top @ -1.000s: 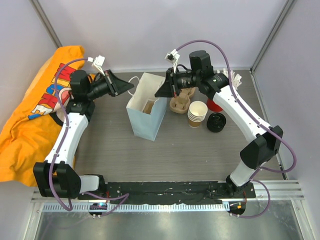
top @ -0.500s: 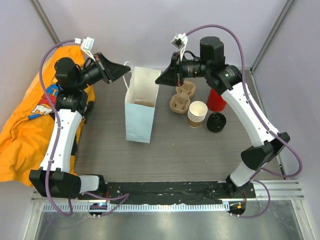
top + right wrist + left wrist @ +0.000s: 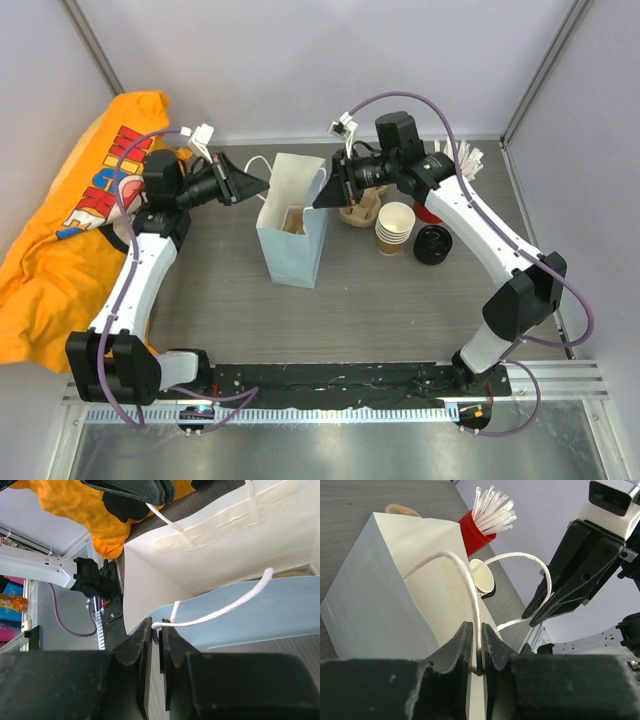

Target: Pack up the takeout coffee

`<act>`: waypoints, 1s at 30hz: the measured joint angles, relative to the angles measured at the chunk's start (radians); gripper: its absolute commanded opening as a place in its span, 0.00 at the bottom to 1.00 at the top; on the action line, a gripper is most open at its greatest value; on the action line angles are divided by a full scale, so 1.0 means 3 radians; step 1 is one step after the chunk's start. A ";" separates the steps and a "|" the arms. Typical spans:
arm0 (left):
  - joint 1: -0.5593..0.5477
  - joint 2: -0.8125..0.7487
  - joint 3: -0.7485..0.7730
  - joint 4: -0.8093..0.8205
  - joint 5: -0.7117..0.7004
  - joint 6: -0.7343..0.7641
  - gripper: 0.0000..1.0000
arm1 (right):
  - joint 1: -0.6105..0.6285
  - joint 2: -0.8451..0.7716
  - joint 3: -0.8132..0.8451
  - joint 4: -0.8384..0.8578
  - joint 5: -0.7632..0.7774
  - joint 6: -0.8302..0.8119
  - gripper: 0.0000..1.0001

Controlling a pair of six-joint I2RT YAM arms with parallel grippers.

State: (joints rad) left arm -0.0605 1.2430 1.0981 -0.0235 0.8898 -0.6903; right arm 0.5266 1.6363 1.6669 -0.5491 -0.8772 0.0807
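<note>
Step in hand: both arms are holding the paper bag (image 3: 296, 252) by its two string handles and spreading its mouth open; I judge this to be the bag-handling part of the packing, not the cup pick.
Left gripper (image 3: 476, 641): it is pinching the near string handle (image 3: 464, 572) between almost closed jaws, with only the cord between them.
Right gripper (image 3: 156, 630): its jaws are almost closed too, and it is gripping the other string handle (image 3: 225, 607) from the opposite side of the bag.
Bag: it is standing upright between the two grippers and seems to be resting on the table (image 3: 400, 310), though whether it is bearing its full weight there is unclear.
Coffee cup: no lidded cup is showing anywhere on the table. A brown shape (image 3: 293, 221) is lying inside the bag's mouth, and it may be the cup, but no black lid is visible on it, so I cannot tell.
Nearby: a pulp cup carrier (image 3: 362, 208) is sitting just right of the bag, then a stack of lidless cups (image 3: 395, 228) and loose black lids (image 3: 432, 244); a red cup of straws (image 3: 476, 530) is standing behind them, and an orange cloth (image 3: 60, 250) is lying to the left.
Next move: if the cup is already inside, it calls for bringing the handles together evenly so the bag is not tipping; if not, one gripper needs to let go and fetch it while the other is steadying the bag.
Risk: uneven pulling on the cords could be tilting the light bag.
</note>
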 measured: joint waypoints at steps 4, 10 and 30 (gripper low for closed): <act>0.0000 -0.0017 0.0001 0.0019 0.0000 0.0000 0.23 | 0.0005 0.0001 0.0011 0.0001 -0.0001 -0.0013 0.39; 0.0000 -0.0022 0.0086 0.0025 0.0001 -0.0003 0.36 | 0.0005 -0.0001 0.0098 -0.0051 0.0067 -0.0108 0.75; 0.0000 -0.0028 0.0315 -0.0207 0.0013 0.0183 0.68 | 0.0005 -0.0001 0.1391 -0.1583 0.0971 -0.1315 1.00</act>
State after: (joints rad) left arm -0.0605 1.2346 1.1927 -0.0856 0.8936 -0.6353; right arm 0.5282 1.6360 2.0842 -1.0241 -0.5858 -0.3138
